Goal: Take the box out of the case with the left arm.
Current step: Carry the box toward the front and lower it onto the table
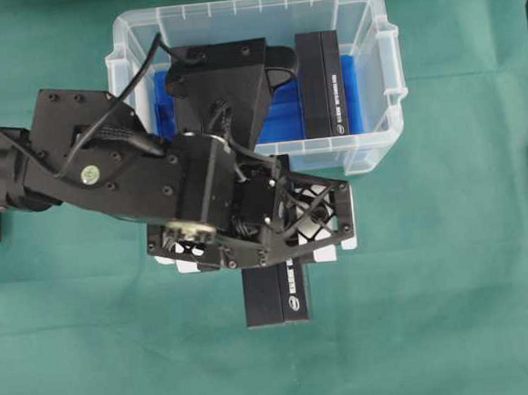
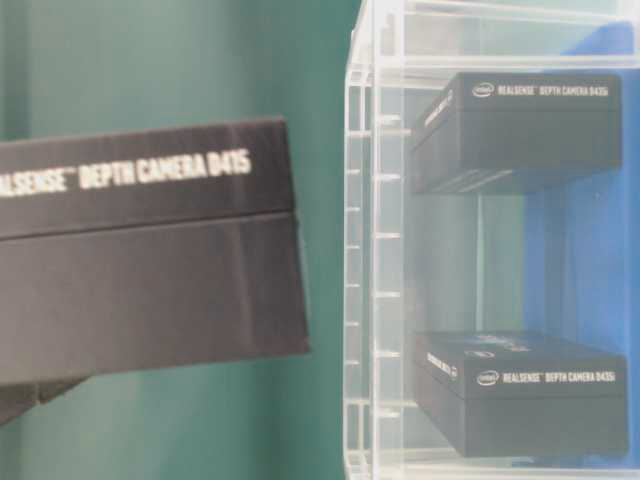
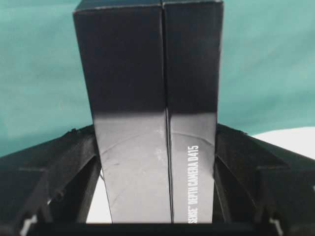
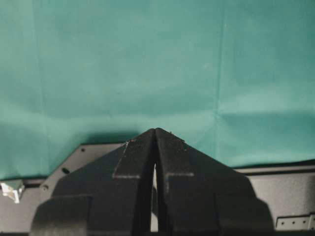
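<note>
One box (image 1: 276, 294) is pinched in the left tool (image 1: 264, 225), outside the case (image 1: 375, 152) above the green table (image 1: 456, 310), its long axis running out from the jaws, away from the case. Matte black cardboard, rectangular, white lettering. Another box (image 1: 321, 83) lies in the clear, blue-floored case. The right tool (image 4: 155, 135) is pressed together.
</note>
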`<state>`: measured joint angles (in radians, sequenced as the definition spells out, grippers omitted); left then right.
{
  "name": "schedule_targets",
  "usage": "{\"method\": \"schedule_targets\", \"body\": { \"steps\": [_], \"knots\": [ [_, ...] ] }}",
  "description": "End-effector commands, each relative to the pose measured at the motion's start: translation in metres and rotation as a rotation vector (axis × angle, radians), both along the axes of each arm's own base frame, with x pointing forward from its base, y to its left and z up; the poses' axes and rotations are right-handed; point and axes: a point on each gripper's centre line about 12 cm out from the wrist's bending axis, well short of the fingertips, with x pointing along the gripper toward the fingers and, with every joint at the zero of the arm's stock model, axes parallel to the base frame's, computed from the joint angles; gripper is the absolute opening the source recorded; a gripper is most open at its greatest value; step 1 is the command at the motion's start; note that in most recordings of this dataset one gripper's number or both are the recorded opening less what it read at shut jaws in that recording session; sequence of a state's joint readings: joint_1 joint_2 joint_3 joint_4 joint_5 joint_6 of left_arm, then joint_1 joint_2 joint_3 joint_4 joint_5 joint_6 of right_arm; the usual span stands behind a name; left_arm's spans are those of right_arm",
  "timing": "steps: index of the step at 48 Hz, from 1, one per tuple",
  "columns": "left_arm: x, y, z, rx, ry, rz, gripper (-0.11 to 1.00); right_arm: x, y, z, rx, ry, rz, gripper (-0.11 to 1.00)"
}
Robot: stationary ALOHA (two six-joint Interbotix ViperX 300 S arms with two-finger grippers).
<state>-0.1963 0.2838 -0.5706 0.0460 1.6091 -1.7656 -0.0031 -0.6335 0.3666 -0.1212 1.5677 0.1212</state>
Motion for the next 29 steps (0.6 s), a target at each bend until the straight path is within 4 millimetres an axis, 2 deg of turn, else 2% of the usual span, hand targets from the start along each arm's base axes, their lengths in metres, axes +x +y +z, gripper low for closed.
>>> {"method": "schedule_targets", "body": {
  "steps": [1, 16, 29],
  "knots": [
    [-0.009, 0.001, 0.022, -0.005, -0.054, -0.001, 0.62, 0.0, 0.0, 0.01, -0.002, -0.034, -0.002, 0.0],
    [-0.01, 0.003, 0.016, 0.014, -0.043, 0.003, 0.62, 0.0, 0.0, 0.01, -0.002, -0.033, -0.004, 0.0],
    [-0.009, 0.006, -0.02, 0.047, 0.002, 0.004, 0.62, 0.0, 0.0, 0.009, -0.002, -0.031, -0.002, 0.0]
  ]
}}
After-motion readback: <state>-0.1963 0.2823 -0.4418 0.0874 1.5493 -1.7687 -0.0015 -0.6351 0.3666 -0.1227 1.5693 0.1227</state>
